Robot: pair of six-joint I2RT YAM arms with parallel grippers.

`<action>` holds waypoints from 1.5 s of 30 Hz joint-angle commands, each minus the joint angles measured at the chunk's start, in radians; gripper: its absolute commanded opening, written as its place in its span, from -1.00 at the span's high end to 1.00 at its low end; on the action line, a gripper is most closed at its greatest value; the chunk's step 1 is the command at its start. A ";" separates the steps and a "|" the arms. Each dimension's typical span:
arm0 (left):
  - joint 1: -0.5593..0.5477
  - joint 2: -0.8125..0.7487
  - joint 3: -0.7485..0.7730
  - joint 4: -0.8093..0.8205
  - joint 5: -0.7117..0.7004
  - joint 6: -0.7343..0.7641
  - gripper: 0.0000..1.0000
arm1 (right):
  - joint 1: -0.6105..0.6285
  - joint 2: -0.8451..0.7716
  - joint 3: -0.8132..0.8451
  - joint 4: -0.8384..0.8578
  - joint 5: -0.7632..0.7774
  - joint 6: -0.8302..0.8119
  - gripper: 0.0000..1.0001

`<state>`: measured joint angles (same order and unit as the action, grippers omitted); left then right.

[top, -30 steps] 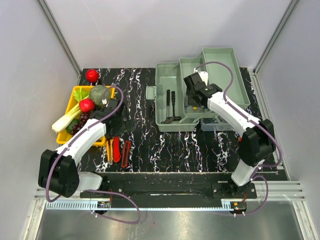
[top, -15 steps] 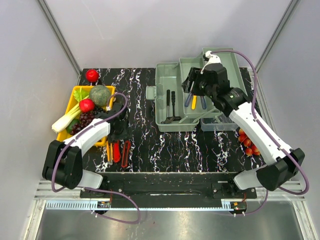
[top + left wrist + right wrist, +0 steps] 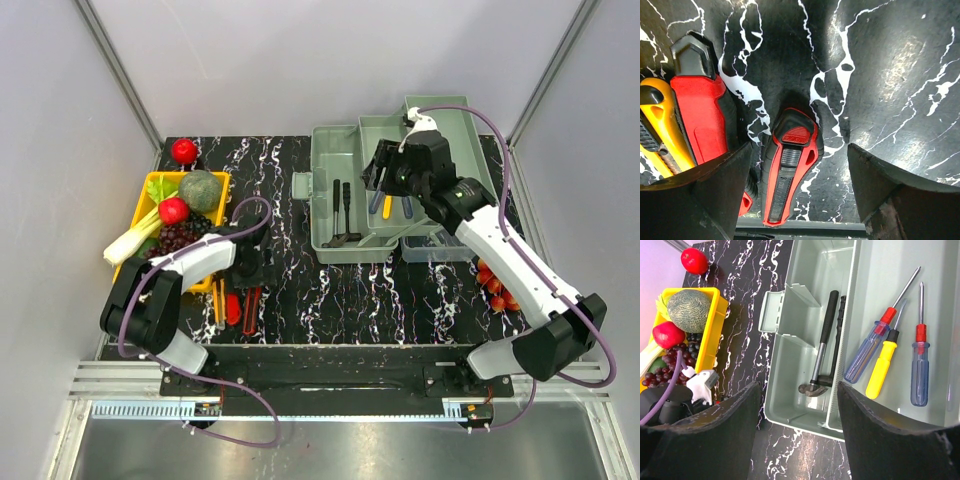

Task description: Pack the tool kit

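Observation:
The grey-green toolbox point(image 3: 338, 190) stands open at the back, with a hammer point(image 3: 822, 347) in its main bay and three screwdrivers point(image 3: 882, 365) in its inner tray point(image 3: 392, 225). My right gripper point(image 3: 385, 175) hangs open and empty above the box point(image 3: 800, 440). My left gripper point(image 3: 255, 268) is open and low over the table, its fingers on either side of a red-and-black utility knife point(image 3: 790, 170), not touching it. A red tool point(image 3: 700, 110) and a yellow tool point(image 3: 660, 125) lie just left of the knife.
A yellow bin point(image 3: 136, 272) of vegetables and grapes stands at the left, with a red fruit point(image 3: 184, 150) behind it. The box's lid point(image 3: 450, 130) lies open at the back right. Red radishes point(image 3: 495, 285) lie beside the right arm. The near table edge point(image 3: 800, 231) is close below the knife.
My right gripper has lifted up and back off the tray, uncovering the screwdrivers. My left gripper has moved from beside the bin toward the near right, down over the knife.

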<state>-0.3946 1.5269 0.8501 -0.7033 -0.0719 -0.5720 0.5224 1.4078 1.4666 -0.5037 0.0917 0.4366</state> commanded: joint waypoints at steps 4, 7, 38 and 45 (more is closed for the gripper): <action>-0.023 0.001 -0.036 -0.013 0.012 0.026 -0.58 | -0.004 -0.016 -0.015 0.031 0.054 0.025 -0.35; -0.027 0.010 -0.034 -0.036 -0.012 0.050 -0.37 | -0.005 -0.026 -0.023 0.031 0.068 0.030 -0.34; -0.035 -0.185 0.674 -0.047 0.111 0.077 1.00 | 0.027 -0.119 -0.261 0.478 -0.624 0.001 -0.82; -0.033 -0.261 0.692 0.105 0.358 -0.066 1.00 | 0.128 -0.064 -0.163 0.447 -0.639 -0.082 -0.87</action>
<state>-0.4252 1.3346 1.5322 -0.7250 0.1081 -0.5373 0.5877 1.3281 1.2144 -0.1184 -0.4950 0.4171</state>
